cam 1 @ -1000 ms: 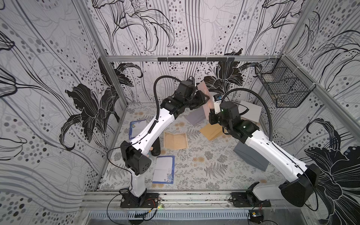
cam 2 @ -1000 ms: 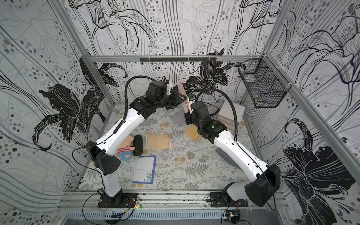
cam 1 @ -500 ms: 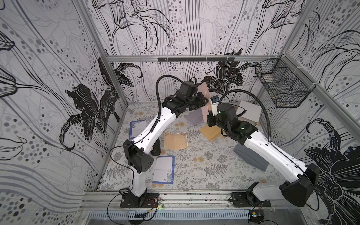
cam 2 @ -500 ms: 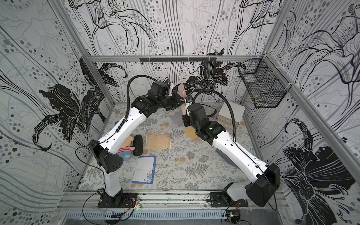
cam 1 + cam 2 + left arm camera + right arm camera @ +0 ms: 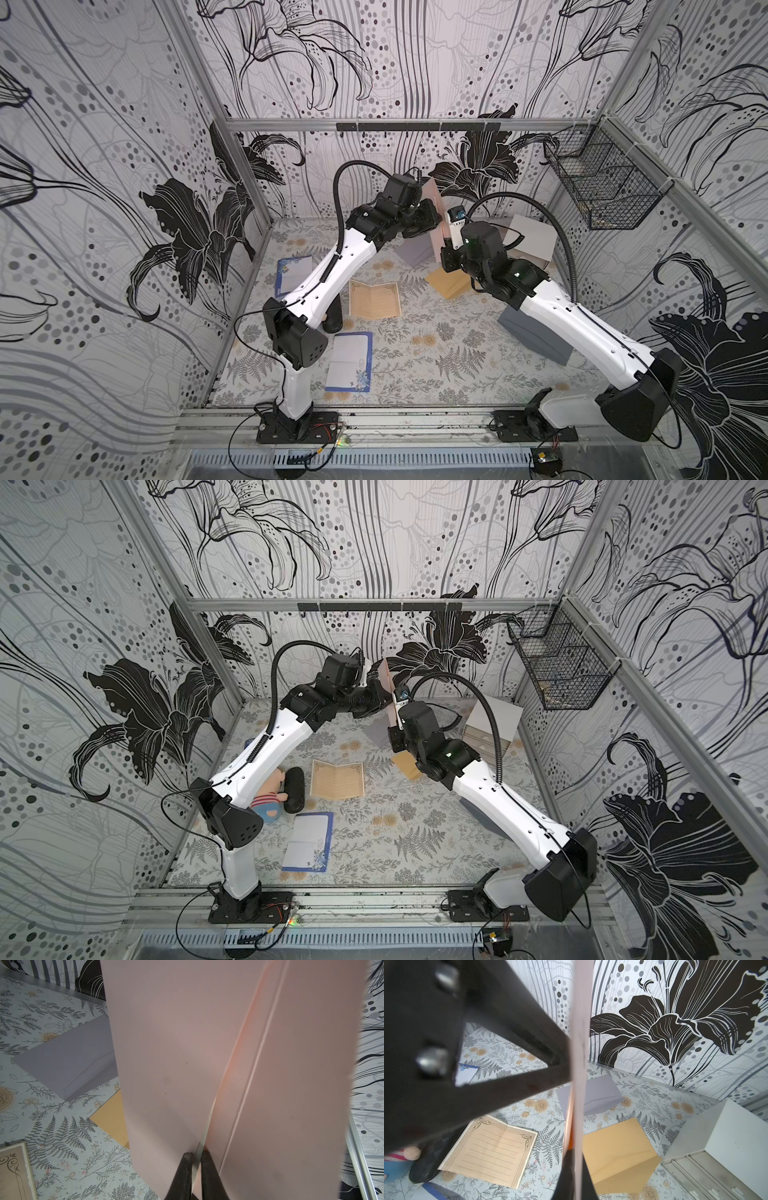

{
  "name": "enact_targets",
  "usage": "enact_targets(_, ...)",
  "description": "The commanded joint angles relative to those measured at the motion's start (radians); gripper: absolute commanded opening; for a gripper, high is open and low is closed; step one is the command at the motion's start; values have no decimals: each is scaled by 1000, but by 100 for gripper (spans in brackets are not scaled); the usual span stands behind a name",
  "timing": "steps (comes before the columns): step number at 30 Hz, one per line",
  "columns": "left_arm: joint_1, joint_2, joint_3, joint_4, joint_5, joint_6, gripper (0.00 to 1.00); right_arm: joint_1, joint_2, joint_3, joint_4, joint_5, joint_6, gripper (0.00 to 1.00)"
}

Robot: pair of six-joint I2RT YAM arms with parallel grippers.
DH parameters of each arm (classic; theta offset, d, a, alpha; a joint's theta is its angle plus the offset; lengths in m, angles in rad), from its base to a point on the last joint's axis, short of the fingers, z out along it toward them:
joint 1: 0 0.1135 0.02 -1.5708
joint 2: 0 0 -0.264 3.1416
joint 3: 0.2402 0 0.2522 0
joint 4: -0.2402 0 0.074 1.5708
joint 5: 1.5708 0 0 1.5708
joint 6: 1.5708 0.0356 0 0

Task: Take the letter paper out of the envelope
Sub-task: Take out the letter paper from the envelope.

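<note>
A blue-edged sheet lies flat on the worktop, nearest the front rail. Just behind it, a doll and a black case lie side by side under the left arm. To the right, past a stretch of open worktop, a dark grey envelope lies partly under the right arm. Farther in are an opened tan lined sheet, a yellow envelope and a second blue-edged sheet by the left wall. Beyond these a lilac envelope lies flat, and a white drawer box fills the far right corner below a wire basket.

Both arms rise from the front rail, bend inward and meet high over the far middle. The pink envelope stands on edge in the air between them, above the lilac and yellow envelopes and clear of both. The right fingers are clenched on one of its edges. The left fingers reach into its open mouth and are pinched on the thin pale edge of the letter paper, which is otherwise hidden inside. The back wall stands close behind the envelope.
</note>
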Motion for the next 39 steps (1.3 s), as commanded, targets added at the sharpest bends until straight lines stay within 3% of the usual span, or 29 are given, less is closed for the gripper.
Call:
enact_targets(1,-6,-14,20,-10,-24,27,8,11,-16,1,-5,25,11,0)
enact_targets(4,-6,-19,18,-23,-24,34,0,11,-22,-3,-8,36,11,0)
enact_targets(27,-27,-80,16,-41,-7,37,0,11,-11,-35,-46,47,49,0)
enact_targets(39,-26,-129,-65,-53,-28,48,1,11,-21,-15,-53,49,47,0)
